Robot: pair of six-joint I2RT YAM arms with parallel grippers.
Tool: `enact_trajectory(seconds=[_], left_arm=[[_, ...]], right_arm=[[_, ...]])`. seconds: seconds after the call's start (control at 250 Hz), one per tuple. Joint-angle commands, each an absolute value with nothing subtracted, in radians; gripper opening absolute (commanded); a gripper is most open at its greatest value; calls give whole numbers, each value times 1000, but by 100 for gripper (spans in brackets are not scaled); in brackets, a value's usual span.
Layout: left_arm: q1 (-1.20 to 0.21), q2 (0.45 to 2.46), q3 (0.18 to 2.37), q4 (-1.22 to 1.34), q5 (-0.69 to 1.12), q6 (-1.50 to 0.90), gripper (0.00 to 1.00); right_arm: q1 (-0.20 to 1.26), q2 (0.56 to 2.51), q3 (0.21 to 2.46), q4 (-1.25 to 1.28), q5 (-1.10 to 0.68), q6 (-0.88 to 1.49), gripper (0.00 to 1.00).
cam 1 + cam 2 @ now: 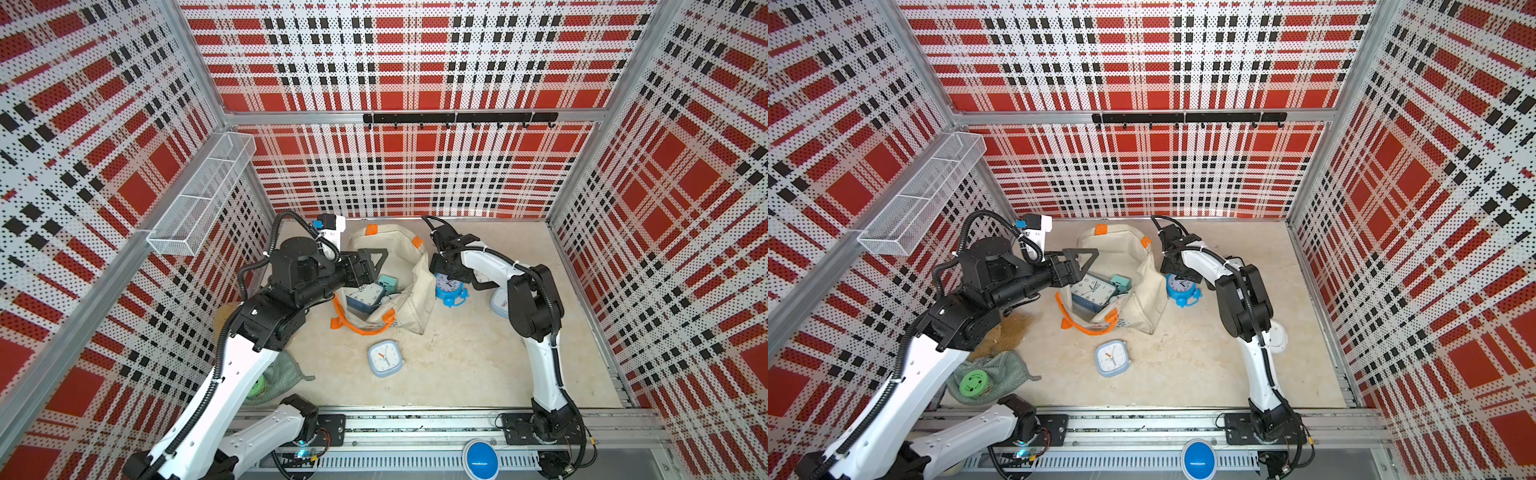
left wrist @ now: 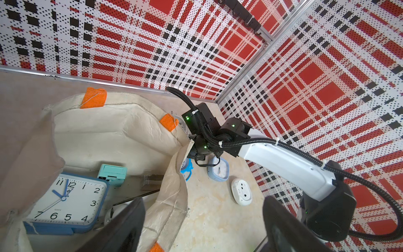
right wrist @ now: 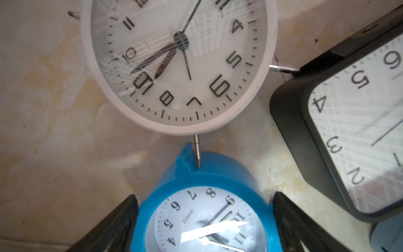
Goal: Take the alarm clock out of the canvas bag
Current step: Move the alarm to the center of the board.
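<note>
In a top view the left arm [image 1: 232, 374] is nearest, over the near left corner of the beige marbled bench [image 1: 457, 365]. Red plaid perforated walls [image 1: 415, 62] close the room. The canvas bag [image 1: 415, 266] sits mid-bench toward the far edge, with the blue alarm clock [image 1: 446, 291] just beside it, outside.

Left wrist view: the left gripper [image 2: 204, 201] has its jaws wide apart, astride the bag wall.

Right wrist view: the right gripper [image 3: 205, 197] has its jaws apart, one on either side of that clock.

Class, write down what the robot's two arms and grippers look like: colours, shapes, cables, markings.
Both the left arm and right arm have smooth white shells between chunky black joint blocks. A ribbed black hose runs along each, fastened by white ties. Small green lights glow on the right arm's wrist joints. The left gripper and right gripper are black, with flat, wedge-shaped fingers.
</note>
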State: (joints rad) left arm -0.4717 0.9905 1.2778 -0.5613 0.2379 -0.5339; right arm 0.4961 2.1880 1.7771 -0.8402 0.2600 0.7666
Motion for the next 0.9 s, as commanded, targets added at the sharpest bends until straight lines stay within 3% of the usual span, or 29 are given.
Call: enact_trajectory(seconds=[0.0, 0.336, 0.896], left_arm=[[-466, 982, 1279, -540, 245, -535, 88], [-468, 980, 1307, -551, 239, -532, 88], [-478, 985, 1325, -623, 207, -541, 88]], right_arm=[[517, 2152, 1708, -892, 259, 729, 96], [520, 2010, 1557, -850, 245, 715, 96], [432, 1960, 1553, -860, 256, 710, 96]])
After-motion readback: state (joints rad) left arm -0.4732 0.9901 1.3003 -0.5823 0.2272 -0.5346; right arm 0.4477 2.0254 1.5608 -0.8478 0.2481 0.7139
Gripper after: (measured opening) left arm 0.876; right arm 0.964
